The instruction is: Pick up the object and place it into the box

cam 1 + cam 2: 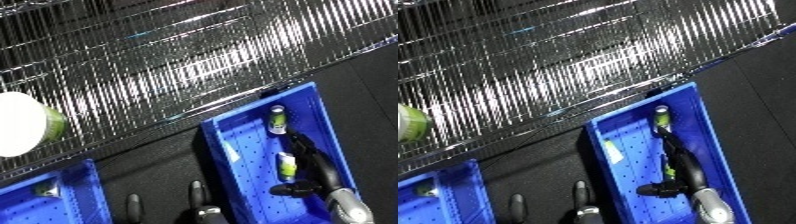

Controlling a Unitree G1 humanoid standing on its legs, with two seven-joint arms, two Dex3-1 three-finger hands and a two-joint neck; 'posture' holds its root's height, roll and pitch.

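My right hand (313, 159) reaches into the blue bin (313, 107) at the right, with its fingers stretched straight along the bin's floor and its thumb sticking out to the side. A small green and white tube (287, 166) lies beside those fingers, between them and the thumb, and I cannot tell whether it touches them. A second tube of the same kind (278, 120) lies just past the fingertips. My left hand is out of view, and only the tips of my feet show at the bottom edge, over the dark surface between the bins.
A wire mesh rack (178, 65) fills the upper half of the tilted picture. At its left edge sits a round white and green object (27, 124). A second blue bin (75, 197) shows at the bottom left, with a small item (49, 190) inside.
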